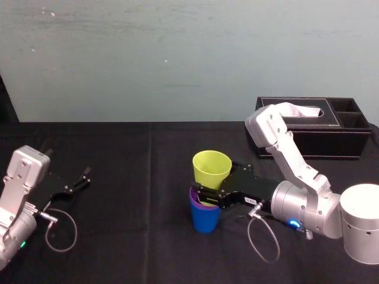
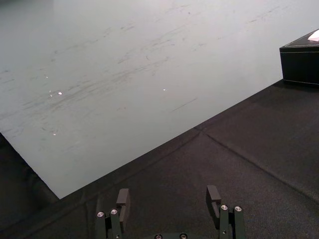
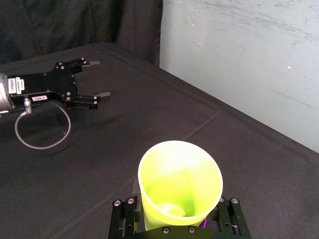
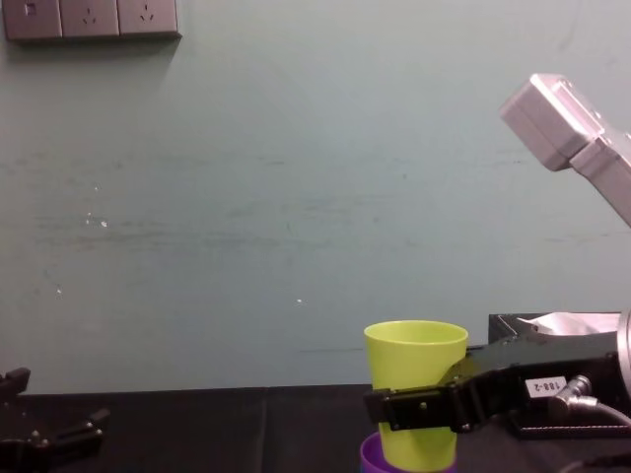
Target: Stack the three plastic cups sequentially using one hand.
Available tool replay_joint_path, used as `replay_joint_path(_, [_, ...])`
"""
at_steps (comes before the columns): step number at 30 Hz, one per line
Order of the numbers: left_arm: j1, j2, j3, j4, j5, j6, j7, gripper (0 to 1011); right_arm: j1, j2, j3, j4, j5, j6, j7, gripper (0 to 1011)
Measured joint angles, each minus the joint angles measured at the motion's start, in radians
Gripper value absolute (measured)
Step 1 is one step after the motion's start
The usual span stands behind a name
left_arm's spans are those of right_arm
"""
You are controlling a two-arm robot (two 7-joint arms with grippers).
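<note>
I see the purple cup (image 1: 198, 199) nested in the blue cup (image 1: 205, 219) near the middle of the table (image 1: 130, 236). My right gripper (image 1: 208, 192) is clamped on the lower wall of the yellow-green cup (image 1: 212, 167), which stands upright with its base dipping just inside the purple rim. All three are smooth, tapered tumblers. The black tissue box (image 1: 314, 145) at the far right corner holds white tissue (image 1: 299, 110). My left gripper (image 1: 76, 182) rests spread wide near the left edge. Black cloth covers the table, and a pale, scuffed wall (image 1: 177, 59) stands behind.
</note>
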Motion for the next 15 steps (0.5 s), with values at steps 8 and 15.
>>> replay_joint_path(8, [0.000,0.000,0.000,0.000,0.000,0.000,0.000,1000,0.000,0.000,-0.006,0.005,-0.008,-0.011,-0.006,736])
replay_joint_path(15, [0.000,0.000,0.000,0.000,0.000,0.000,0.000,1000,-0.002,-0.005,-0.004,0.011,-0.011,-0.018,-0.011,736])
